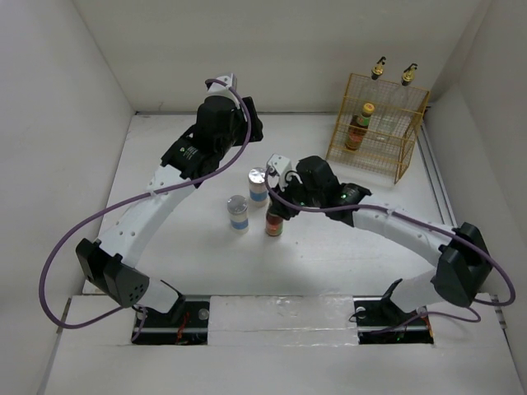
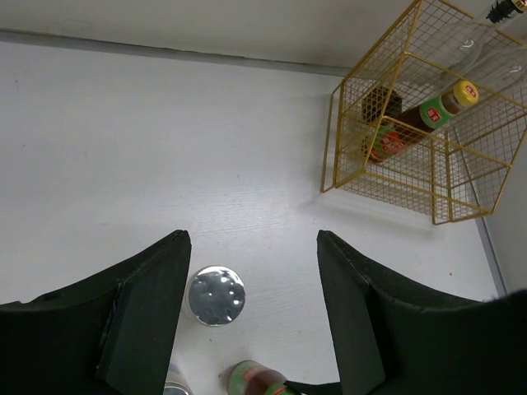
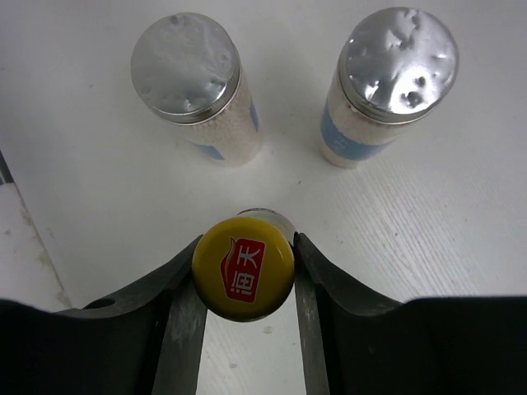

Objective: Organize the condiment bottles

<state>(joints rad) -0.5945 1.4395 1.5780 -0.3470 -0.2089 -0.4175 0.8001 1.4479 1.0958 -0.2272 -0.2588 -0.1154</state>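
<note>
Right claw (image 3: 245, 263) pinches dark sauce bottle (image 1: 274, 224) at its yellow cap; bottle upright, long axis vert., cap up.

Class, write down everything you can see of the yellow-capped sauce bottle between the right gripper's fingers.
The sauce bottle is small and dark, with a round yellow cap that carries a red mark with white characters. Its body has a green and red label. It is held upright above the white table, near the middle, apart from two silver-lidded jars. The right gripper has its fingers against the cap on both sides.
</note>
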